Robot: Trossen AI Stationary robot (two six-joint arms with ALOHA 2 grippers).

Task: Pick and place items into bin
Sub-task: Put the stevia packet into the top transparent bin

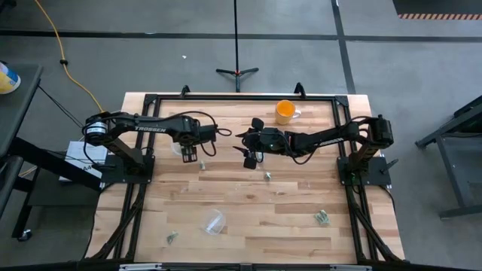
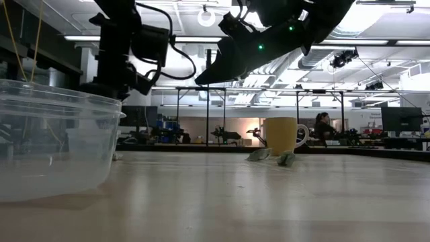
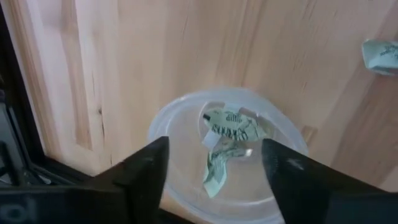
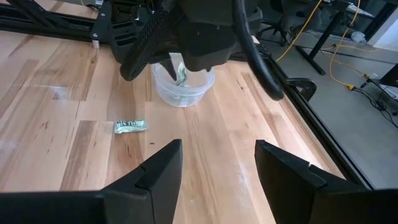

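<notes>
Clear plastic, the small round bin (image 3: 227,152) near the bench's left edge sits half hidden under the left gripper (image 3: 214,165), whose fingers stand apart above a crumpled silvery grey-green item (image 3: 225,134) (falling or landed, unclear). Right gripper (image 4: 217,168) hovers mid-bench, fingers apart, empty. Another item (image 4: 130,126) lies just beside the bin; bare wood surrounds it.
</notes>
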